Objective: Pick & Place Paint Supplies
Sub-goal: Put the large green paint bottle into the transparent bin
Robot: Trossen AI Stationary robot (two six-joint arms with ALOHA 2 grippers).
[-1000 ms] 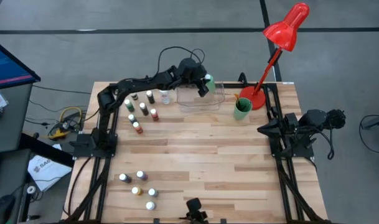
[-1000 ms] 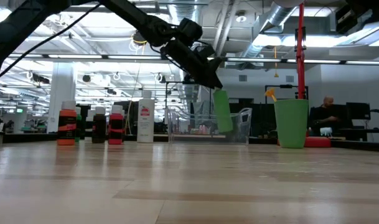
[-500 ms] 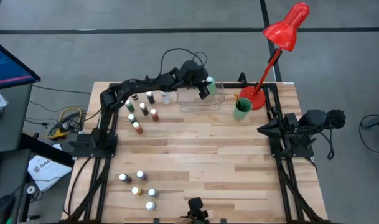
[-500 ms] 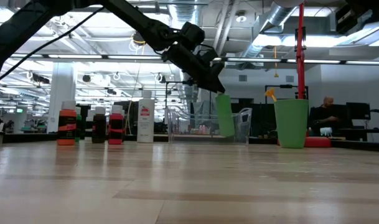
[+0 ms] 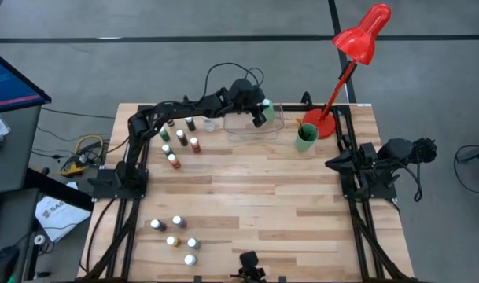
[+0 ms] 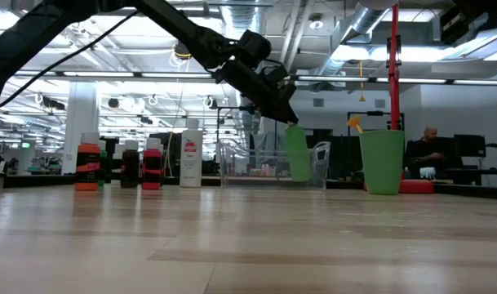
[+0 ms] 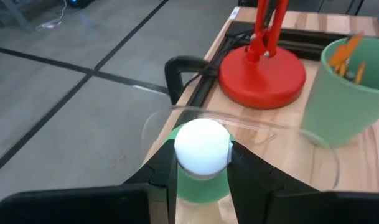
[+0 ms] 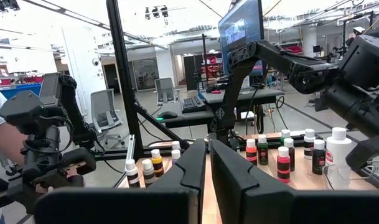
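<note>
My left gripper [image 5: 260,110] reaches over the clear plastic tray [image 5: 243,126] at the table's far edge, shut on a tall green bottle [image 6: 297,155] with a white cap [image 7: 203,148]. Small white-capped paint bottles stand in a group at the far left [image 5: 180,137], and another group [image 5: 176,234] stands near the front left. A tall white bottle [image 6: 191,158] stands beside the far group. My right gripper [image 5: 333,163] waits shut at the table's right side, touching nothing. My left gripper pinches the green bottle's upper end [image 7: 201,184], just under the white cap, between its two fingers [image 7: 161,174]. The fingers come slanting down from the table's left. The bottle hangs below them almost upright over the tray. Whether its bottom touches the tray, I cannot tell.
A green cup [image 5: 305,137] with brushes stands right of the tray. A red lamp's base [image 5: 322,124] and slanted stem rise just behind the cup. Bare wood lies across the table's middle and right. A person [image 6: 428,151] sits in the room beyond.
My left gripper has sunk a little with the green bottle, toward the tray and slightly toward the table's right edge. It stays shut on the bottle, which hangs as before.
</note>
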